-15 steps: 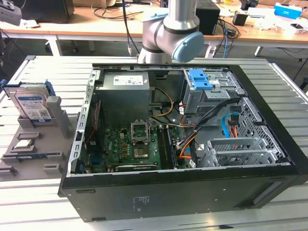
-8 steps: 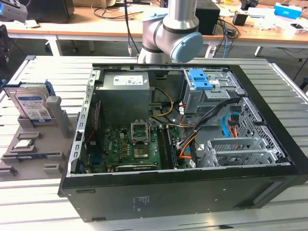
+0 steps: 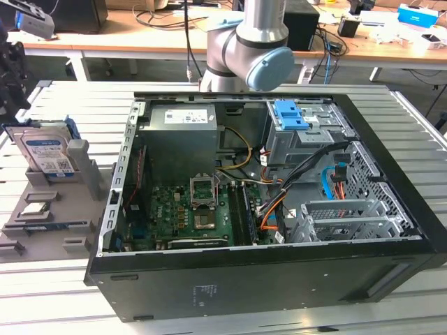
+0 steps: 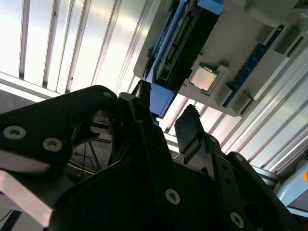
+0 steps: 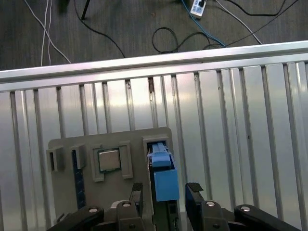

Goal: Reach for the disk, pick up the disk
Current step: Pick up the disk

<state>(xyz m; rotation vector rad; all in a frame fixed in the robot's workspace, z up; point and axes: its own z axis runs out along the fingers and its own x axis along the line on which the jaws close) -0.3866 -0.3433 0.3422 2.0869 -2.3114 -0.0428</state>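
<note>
Robot workbench w/ an open PC case (image 3: 265, 279) lying on a ribbed metal table (image 3: 77, 105). The grey arm (image 3: 251, 49) rises behind the case, w/ a blue cap on its joint. At the exterior view's left, apart from the case, a grey fixture (image 3: 66, 202) sits on the table. The disk (image 3: 45, 152) stands on edge in a slot at the fixture's far end, its blue-and-white label facing the camera & blue frame showing along its edges. A small square chip (image 3: 35, 209) lies flat in a pocket nearer the camera. The first wrist view looks straight down: the gripper (image 5: 166, 187) hangs over the disk (image 5: 161, 161), seen edge-on as a blue block. One black finger (image 5: 138, 192) stands on each side, w/ a gap b/w each finger & the blue frame, so the jaws are spread & grip nothing. Can't tell if the tips are level w/ the disk or above it. The chip (image 5: 109, 160) sits just beside the disk in the fixture (image 5: 60, 192), & cables (image 5: 163, 38) trail over dark floor past the table edge. In the second wrist view the gripper (image 4: 166, 108) frames the blue end of the disk (image 4: 185, 43), w/ the chip (image 4: 204, 78) near.
</note>
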